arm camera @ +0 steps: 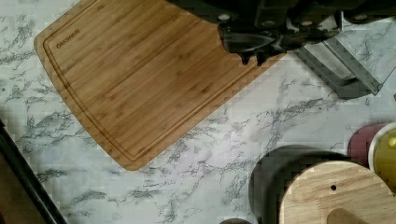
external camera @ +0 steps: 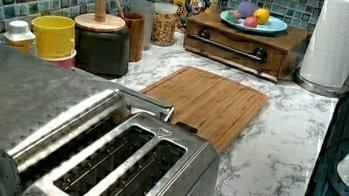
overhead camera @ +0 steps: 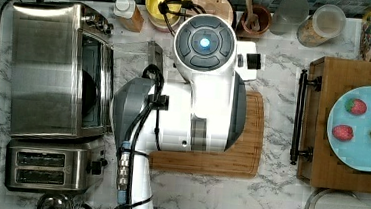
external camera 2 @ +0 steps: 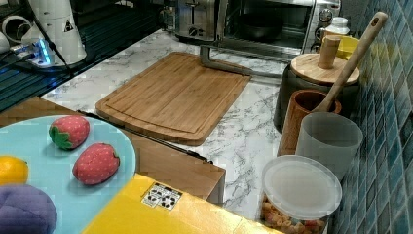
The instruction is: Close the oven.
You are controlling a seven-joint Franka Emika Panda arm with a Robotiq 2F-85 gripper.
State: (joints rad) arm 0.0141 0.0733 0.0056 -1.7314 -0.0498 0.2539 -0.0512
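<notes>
The oven (overhead camera: 46,68) is a big steel box at the top view's left. Its glass door (overhead camera: 132,55) lies open and flat on the marble counter, with the bar handle (overhead camera: 155,57) toward the cutting board. In the right view the oven (external camera 2: 272,22) stands at the back with the handle (external camera 2: 221,64) by the board's far corner. The wrist view has my gripper (arm camera: 253,58) shut with nothing in it, hovering above the board's edge a short way from the handle (arm camera: 341,70). The white arm (overhead camera: 200,85) hangs over the counter's middle in the top view.
A bamboo cutting board (external camera 2: 175,95) lies mid-counter. The two-slot toaster (overhead camera: 48,166) sits beside the oven. A black canister with a wooden lid (external camera 2: 316,73), a yellow cup (external camera: 54,35), a utensil holder (external camera 2: 304,117) and jars line the tiled wall. The wooden box (overhead camera: 322,120) bears a plate of toy fruit.
</notes>
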